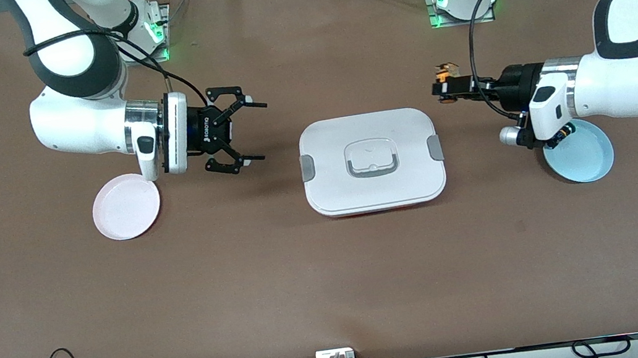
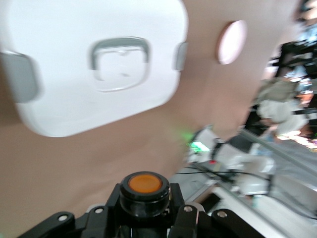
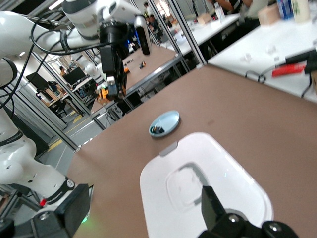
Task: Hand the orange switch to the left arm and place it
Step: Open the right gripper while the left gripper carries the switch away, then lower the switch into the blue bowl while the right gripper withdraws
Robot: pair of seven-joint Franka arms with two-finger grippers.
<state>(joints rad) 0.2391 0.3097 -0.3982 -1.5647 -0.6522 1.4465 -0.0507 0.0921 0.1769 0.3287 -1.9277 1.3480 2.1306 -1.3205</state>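
The orange switch (image 1: 446,69) is up in the air, with my left gripper (image 1: 442,88) shut on it. They are over the table just off the box's end toward the left arm. In the left wrist view its orange cap (image 2: 145,184) shows between the black fingers (image 2: 184,218). The white box (image 1: 371,161) lies flat at the table's middle, lid on. My right gripper (image 1: 238,134) hangs open and empty over the table between a pink plate (image 1: 126,206) and the box. The right wrist view looks across the box (image 3: 203,193) at the left gripper (image 3: 116,84) and the switch (image 3: 103,91).
A light blue plate (image 1: 581,157) lies toward the left arm's end, partly under that arm's wrist, with a small dark thing (image 3: 157,130) in it. Both arm bases stand along the table's edge farthest from the front camera. Cables hang over the edge nearest that camera.
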